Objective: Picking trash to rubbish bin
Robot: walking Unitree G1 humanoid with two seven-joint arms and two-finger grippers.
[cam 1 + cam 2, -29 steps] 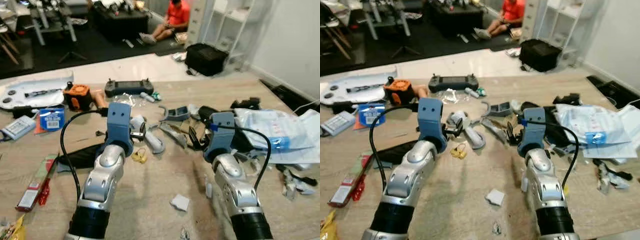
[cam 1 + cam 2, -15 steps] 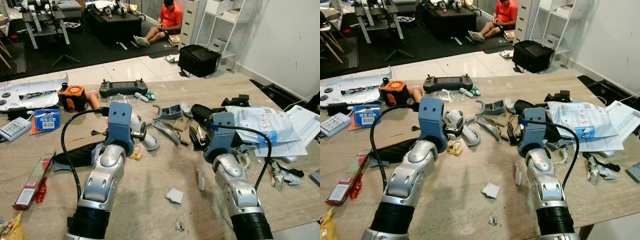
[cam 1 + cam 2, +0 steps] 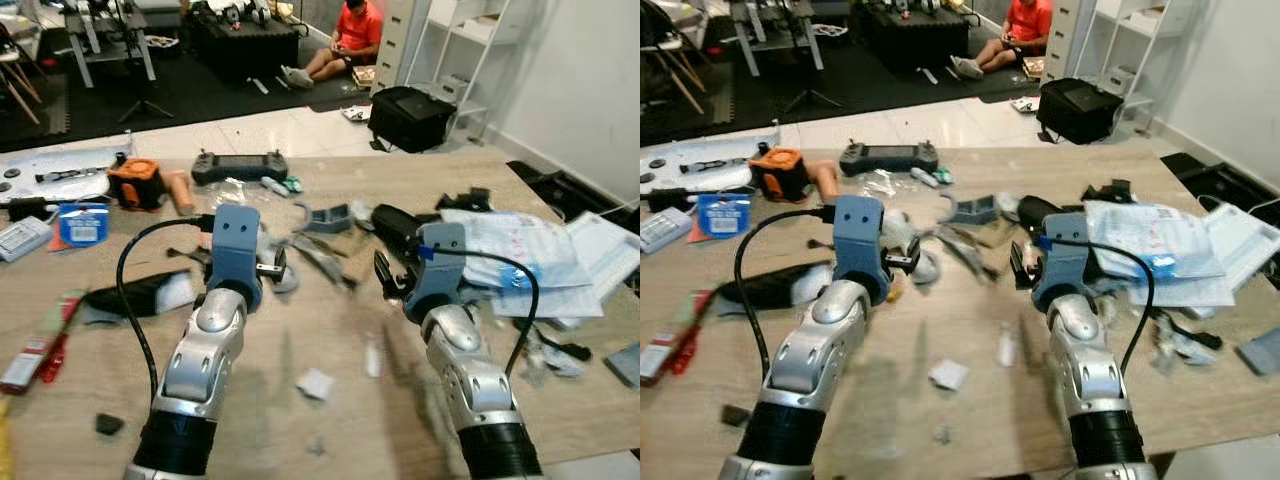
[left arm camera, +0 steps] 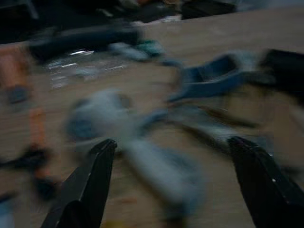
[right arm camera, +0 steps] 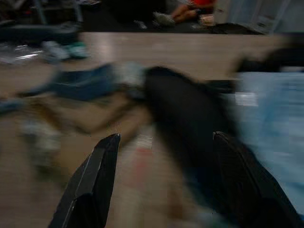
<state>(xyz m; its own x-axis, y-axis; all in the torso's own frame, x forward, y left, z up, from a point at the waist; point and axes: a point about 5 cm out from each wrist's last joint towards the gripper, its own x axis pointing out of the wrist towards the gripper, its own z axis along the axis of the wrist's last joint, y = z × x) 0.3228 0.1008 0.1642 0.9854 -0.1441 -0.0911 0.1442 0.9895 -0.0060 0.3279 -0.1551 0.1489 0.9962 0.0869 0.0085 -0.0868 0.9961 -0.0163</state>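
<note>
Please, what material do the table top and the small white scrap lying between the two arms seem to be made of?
The table top looks like pale matte wood or wood-look laminate: a faint grain shows. The small white scrap is probably paper or thin card, flat and dull; blur leaves this uncertain.

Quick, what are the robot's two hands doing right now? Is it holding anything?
Left hand: open, holding nothing, above the messy table.
Right hand: open, holding nothing.

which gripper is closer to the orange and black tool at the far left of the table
Left. The left gripper is open just right of the orange tool; the right gripper, also open, is further right near the plastic bags.
</note>
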